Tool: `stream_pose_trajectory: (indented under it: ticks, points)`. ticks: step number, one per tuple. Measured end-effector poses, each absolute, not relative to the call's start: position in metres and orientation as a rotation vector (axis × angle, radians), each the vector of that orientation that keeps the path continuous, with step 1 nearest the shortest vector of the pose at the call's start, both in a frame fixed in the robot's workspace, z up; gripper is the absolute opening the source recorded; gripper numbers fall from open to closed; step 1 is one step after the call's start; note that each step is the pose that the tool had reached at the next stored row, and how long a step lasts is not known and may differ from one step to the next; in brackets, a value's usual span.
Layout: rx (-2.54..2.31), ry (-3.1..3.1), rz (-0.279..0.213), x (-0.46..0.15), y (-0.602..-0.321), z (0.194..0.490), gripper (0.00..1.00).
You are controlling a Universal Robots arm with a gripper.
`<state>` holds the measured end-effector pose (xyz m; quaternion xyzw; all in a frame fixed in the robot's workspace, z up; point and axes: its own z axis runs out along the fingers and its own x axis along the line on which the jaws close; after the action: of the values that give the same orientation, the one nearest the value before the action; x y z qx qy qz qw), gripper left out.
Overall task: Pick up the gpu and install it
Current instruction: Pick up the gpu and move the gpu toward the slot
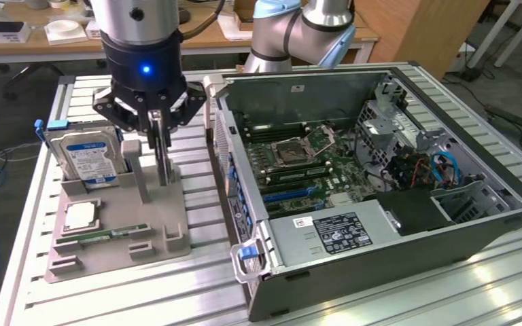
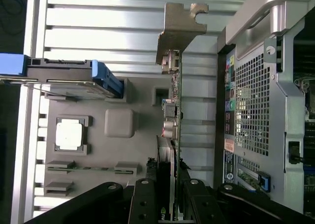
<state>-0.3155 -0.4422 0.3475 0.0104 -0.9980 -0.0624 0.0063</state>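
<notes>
Now | tool (image 1: 158,139) clamps upright gpu (image 2: 175,106) | between hard drive (image 1: 84,159) and case (image 1: 352,278)

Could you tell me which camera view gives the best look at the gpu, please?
The wrist view: the gpu stands edge-on there, with its pale bracket and connectors visible. In the exterior view it is a thin upright strip under the gripper, over the grey holder.

The gpu (image 1: 163,163) is a thin, dark circuit card with a pale metal bracket (image 2: 179,24) at one end. It stands upright on its edge on the grey holder (image 1: 116,238). The gripper (image 1: 158,139) clamps its upper part from both sides.
</notes>
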Motion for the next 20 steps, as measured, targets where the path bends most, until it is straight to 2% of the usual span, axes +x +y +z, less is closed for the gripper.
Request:
stream_pose_trajectory:
  ticks: [15,20]
  points:
    - [0.033,-3.121,-0.228,-0.315,-0.442,0.362,0.26]
    - [0.032,-3.123,-0.184,-0.315,-0.442,0.362,0.26]
